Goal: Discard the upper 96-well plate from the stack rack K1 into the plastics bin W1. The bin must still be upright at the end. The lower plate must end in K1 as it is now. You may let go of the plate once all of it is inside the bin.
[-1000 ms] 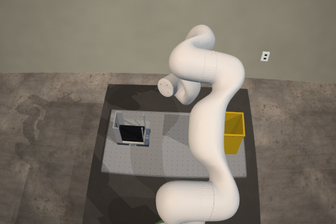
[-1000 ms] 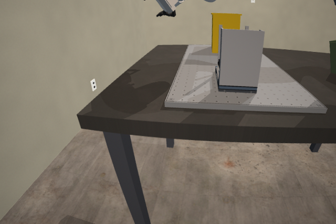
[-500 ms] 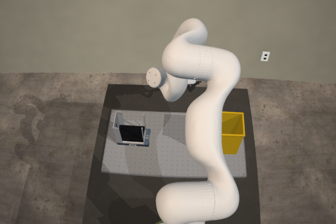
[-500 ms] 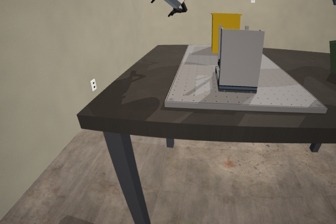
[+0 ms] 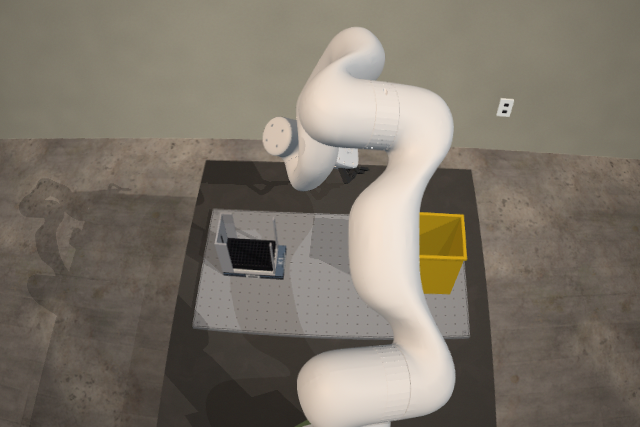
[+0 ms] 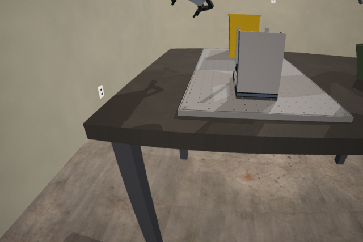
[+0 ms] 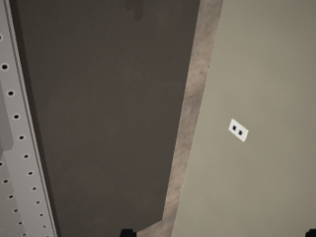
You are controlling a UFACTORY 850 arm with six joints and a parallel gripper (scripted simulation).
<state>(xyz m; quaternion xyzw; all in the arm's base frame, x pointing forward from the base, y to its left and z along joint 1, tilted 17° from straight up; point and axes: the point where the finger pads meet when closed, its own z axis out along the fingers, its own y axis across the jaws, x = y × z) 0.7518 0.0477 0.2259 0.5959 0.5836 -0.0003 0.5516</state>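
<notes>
The grey stack rack K1 (image 5: 242, 251) stands on the perforated plate (image 5: 315, 288) at its left part. A black 96-well plate (image 5: 250, 253) shows at the top of the rack; the lower plate is hidden under it. In the exterior view only the rack's grey back wall (image 6: 259, 63) shows. The yellow plastics bin W1 (image 5: 440, 258) stands upright at the plate's right edge, also in the exterior view (image 6: 243, 33). My gripper (image 6: 190, 3) is open and empty, high above the table's far edge, well away from rack and bin. The wrist view shows only the plate's edge, dark table top, floor and wall.
The perforated plate (image 6: 261, 93) lies on a dark table (image 6: 152, 96). A dark green object (image 6: 359, 60) stands at the right edge of the exterior view. My white arm (image 5: 387, 236) hides the plate's middle between rack and bin.
</notes>
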